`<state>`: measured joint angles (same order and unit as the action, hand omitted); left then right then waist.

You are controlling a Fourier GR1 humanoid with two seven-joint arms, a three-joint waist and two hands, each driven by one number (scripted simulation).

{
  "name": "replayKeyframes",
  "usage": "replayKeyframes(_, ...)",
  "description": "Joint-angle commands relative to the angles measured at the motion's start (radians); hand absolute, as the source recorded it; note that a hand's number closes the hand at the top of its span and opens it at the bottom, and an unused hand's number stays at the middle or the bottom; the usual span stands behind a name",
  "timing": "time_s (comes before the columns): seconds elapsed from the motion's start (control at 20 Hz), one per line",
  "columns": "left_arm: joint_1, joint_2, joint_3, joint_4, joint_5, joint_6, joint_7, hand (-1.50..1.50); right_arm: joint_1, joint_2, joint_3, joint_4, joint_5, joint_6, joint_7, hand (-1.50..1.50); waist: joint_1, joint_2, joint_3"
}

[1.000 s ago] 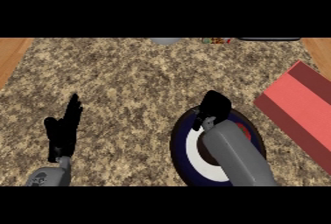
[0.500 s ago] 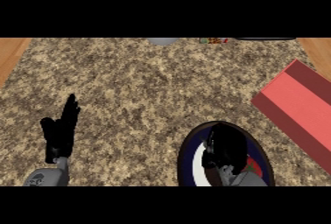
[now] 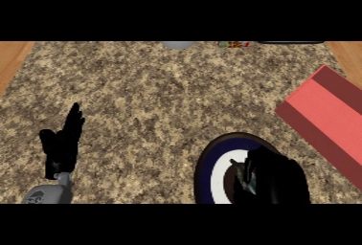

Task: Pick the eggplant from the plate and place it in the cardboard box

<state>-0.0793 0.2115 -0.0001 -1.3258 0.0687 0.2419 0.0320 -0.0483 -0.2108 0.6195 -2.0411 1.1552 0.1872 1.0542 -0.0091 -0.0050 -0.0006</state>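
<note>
Fingers [image 3: 249,178] of the right hand [image 3: 277,179] curl down over the plate [image 3: 206,167]; whether they grasp the eggplant, hidden beneath, cannot be told. Right of them lies the red box [image 3: 326,115]. Left hand [image 3: 62,143] rests released, fingers up, on the speckled surface [image 3: 155,95].

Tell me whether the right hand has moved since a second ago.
Yes. The right hand has drawn back toward the view's lower edge, from the plate's far rim to over its centre.

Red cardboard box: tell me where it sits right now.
In the head view the red cardboard box lies at the counter's right edge, up and to the right of the dark blue round plate where the right hand is.
</note>
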Motion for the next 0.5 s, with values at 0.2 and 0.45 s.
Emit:
replayKeyframes(0.2, 0.011, -0.041, -0.035, -0.043, -0.042, 0.043, 0.012, 0.0, -0.13, 0.042, -0.106, -0.324, 0.085, 0.291, 0.164, 1.5, 0.006, 0.001, -0.001)
replayKeyframes(0.45, 0.015, -0.006, -0.005, 0.007, -0.007, -0.029, -0.019, 0.0, -0.174, 0.064, -0.198, -0.395, 0.112, 0.413, 0.15, 1.5, 0.006, 0.002, -0.002)
